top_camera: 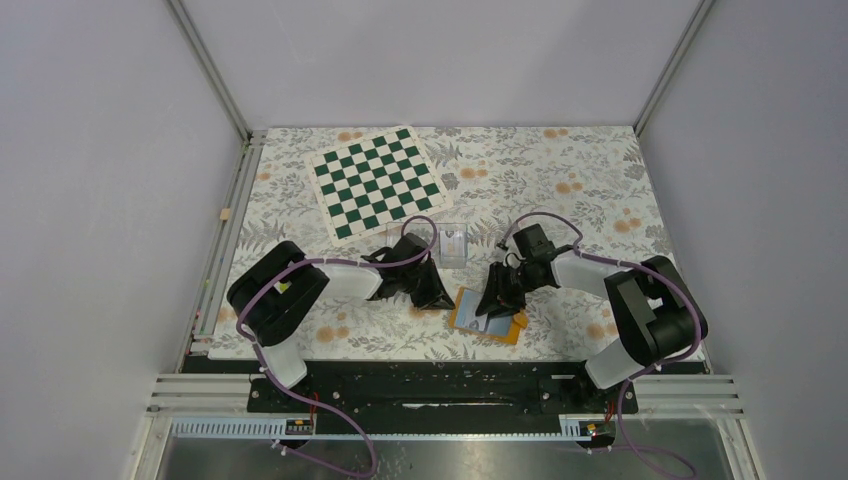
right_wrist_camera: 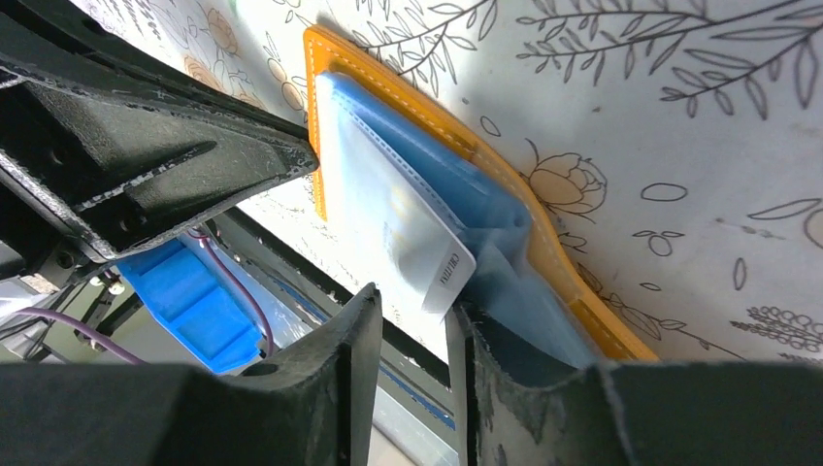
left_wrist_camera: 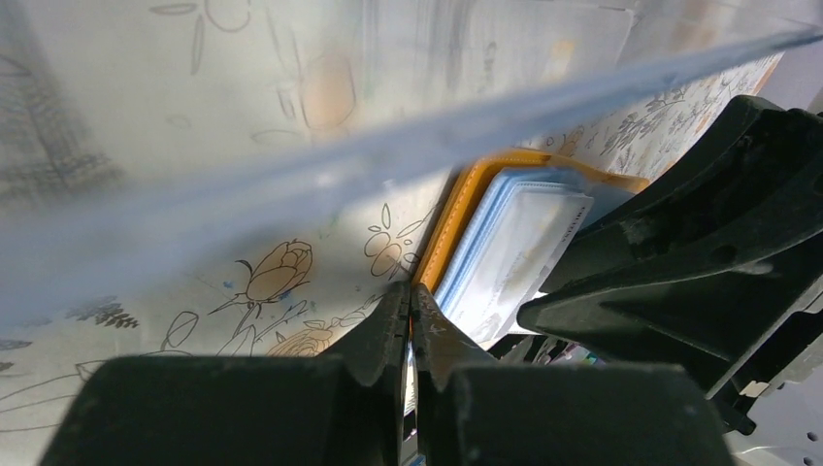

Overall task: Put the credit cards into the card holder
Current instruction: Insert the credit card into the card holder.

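Nearest the arm bases, the card holder [right_wrist_camera: 318, 58] is laid open on the floral table [top_camera: 580, 190], between the two arms, with its orange cover underneath and its light blue pockets turned up. A white credit card [right_wrist_camera: 388, 199] is seen lying partly inside a blue pocket, with one printed end left sticking out towards the right gripper [right_wrist_camera: 412, 306]. That gripper is poised over the holder's middle. Its fingers are held a little apart with a narrow gap shown between them, and the card's free corner is found just at the tip of one finger. Whether the card is touched by the other finger cannot be told. The left gripper [left_wrist_camera: 409, 296] is placed at the holder's left side. Its fingers are pressed almost together with only a thin slit left, and their tips are set against the holder's orange edge; whether that edge is pinched between them cannot be made out. The left wrist view is crossed by a blurred clear strip [left_wrist_camera: 408, 146], too soft to be named. Farther out, just beyond the left gripper, a clear plastic box [top_camera: 453, 243] is stood on the table, apart from the holder. Farthest back, a green and white chessboard [top_camera: 376, 183] is laid flat, turned at an angle
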Robot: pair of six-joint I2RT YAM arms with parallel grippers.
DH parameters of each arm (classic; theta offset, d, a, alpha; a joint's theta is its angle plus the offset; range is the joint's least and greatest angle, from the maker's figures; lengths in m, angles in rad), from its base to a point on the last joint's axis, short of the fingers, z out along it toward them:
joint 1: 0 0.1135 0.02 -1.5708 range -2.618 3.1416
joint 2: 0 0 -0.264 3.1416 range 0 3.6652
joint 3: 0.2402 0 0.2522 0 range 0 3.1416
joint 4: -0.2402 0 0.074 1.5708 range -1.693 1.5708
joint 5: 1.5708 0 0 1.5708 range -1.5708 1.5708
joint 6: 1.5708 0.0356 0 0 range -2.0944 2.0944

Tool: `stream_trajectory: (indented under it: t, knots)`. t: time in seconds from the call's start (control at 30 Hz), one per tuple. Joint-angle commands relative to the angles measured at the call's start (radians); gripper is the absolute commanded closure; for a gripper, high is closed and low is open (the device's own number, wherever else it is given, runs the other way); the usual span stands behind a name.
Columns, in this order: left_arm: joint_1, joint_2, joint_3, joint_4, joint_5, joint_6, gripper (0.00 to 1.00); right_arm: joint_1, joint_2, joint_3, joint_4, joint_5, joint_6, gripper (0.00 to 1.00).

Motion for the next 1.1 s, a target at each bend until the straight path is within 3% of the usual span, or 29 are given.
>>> stream_trajectory:
  t: [0.0,0.2,0.6,0.83,1.07]
  knots:
    - [-0.019,-0.004,-0.003,-0.108,-0.040,0.012,0.96,0.022,0.008,0.026,0.013,0.021,-0.002,0.61]
    - [-0.029,-0.028,-0.008,-0.106,-0.042,-0.008,0.96,0.027,0.017,0.006,0.138,-0.009,0.089,0.55]
    - [-0.041,-0.094,-0.012,-0.152,-0.100,-0.010,0.95,0.074,0.037,0.027,0.153,-0.067,0.106,0.41]
    - [-0.041,-0.093,-0.001,-0.172,-0.102,0.001,0.95,0.095,0.040,0.086,0.047,-0.107,0.009,0.32]
    - [-0.041,-0.095,0.005,-0.201,-0.118,0.009,0.95,0.097,-0.003,0.138,-0.145,0.025,-0.091,0.28]
